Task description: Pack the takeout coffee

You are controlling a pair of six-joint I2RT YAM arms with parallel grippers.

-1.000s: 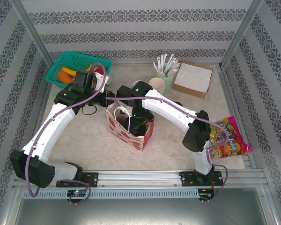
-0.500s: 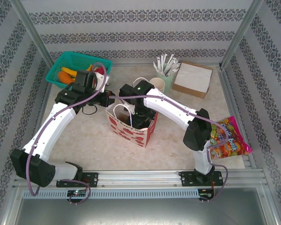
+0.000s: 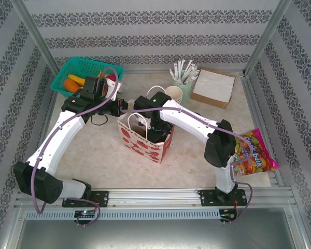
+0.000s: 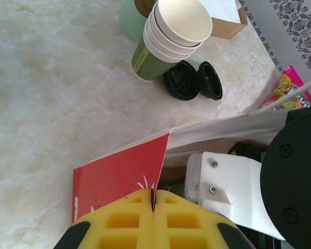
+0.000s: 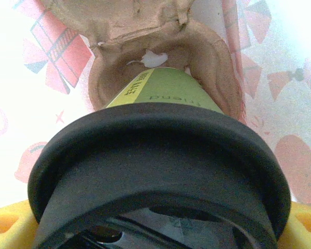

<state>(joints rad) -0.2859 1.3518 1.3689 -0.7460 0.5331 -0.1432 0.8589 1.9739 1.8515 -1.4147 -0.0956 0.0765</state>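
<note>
- The right gripper [image 5: 155, 231] has its yellow fingers [image 5: 8, 225] on either side of the takeout coffee [image 5: 160, 96], clasping it just under the round black lid [image 5: 155, 155].
- The cup's green side carries a yellow-green strip of small dark print, too fine to read. Beside it is one upside-down word that looks like "friend".
- The cup's base sits in a well of a brown moulded-pulp cup carrier [image 5: 160, 46] at the bottom of the paper bag [image 3: 140, 142].
- The left gripper [image 4: 153, 218] has its yellow fingers pressed together, pinching the bag's rim at the red panel in the lower middle of the frame.
- The bag is white with red printed motifs, gift boxes among them.
- Beyond the bag, a stack of paper cups [image 4: 171, 31] bears the same label strip, unreadable. Two loose black lids [image 4: 192, 83] touch its base.
- A mint-green holder of white sticks [image 3: 182, 78] stands next to a cardboard box of napkins [image 3: 213, 87].
- At the right edge lies a bright candy bag [image 3: 254, 155]; its lettering cannot be made out.
- A green basket [image 3: 85, 75] sits at the upper left.
- The tabletop [image 3: 93, 150] is pale marble-patterned, and the walls [image 3: 155, 21] are white with dark ornamental bands.
</note>
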